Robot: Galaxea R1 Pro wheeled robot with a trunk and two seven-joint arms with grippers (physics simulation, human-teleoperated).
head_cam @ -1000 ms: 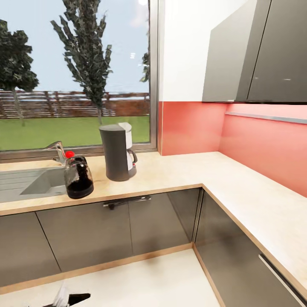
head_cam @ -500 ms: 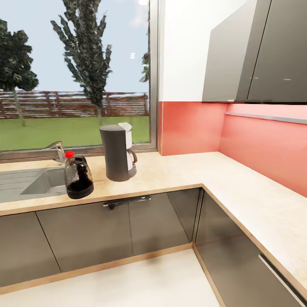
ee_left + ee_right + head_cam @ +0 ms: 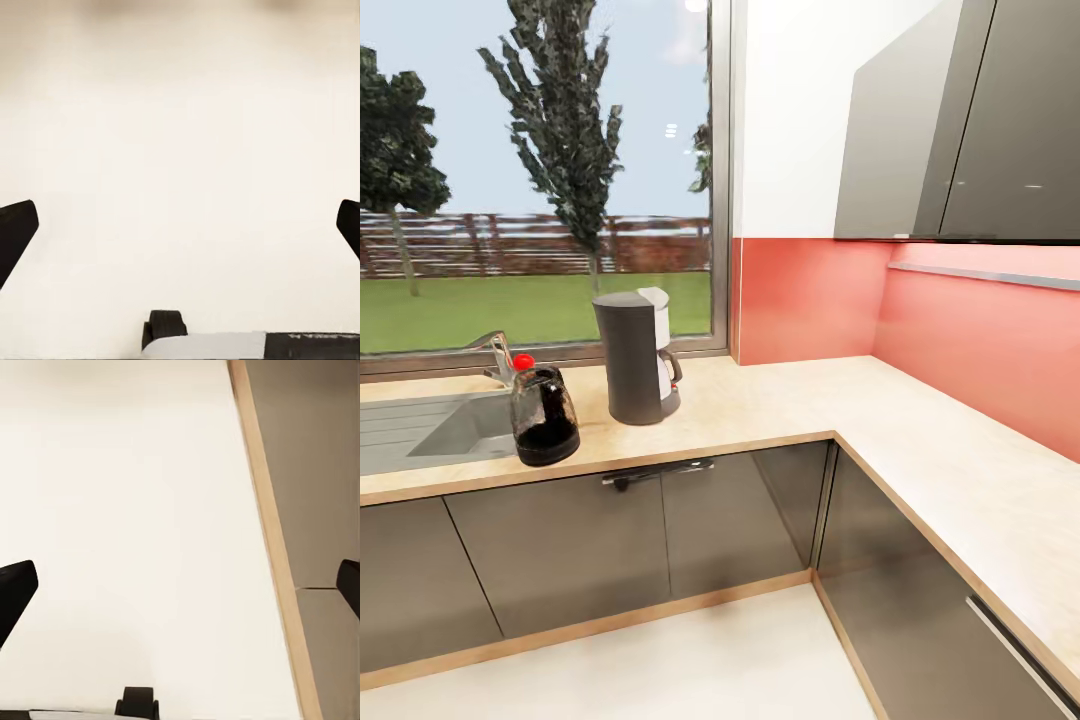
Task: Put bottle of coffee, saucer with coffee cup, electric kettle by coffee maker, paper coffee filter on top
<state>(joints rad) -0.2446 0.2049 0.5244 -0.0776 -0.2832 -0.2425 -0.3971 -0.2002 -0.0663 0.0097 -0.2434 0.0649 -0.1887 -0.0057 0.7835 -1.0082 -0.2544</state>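
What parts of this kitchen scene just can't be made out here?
- Sink: cut off by the head view's left edge.
- Tap: its base is hidden behind the electric kettle.
- Left end effector and right end effector: only dark fingertips show at the wrist views' edges.
- Coffee maker: its red speck is too small to identify.

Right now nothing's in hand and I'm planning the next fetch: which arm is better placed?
Right, marginally. The left gripper and right gripper hang open over floor, but the kitchen countertop's free stretch lies right of the coffee maker; the electric kettle takes its left.
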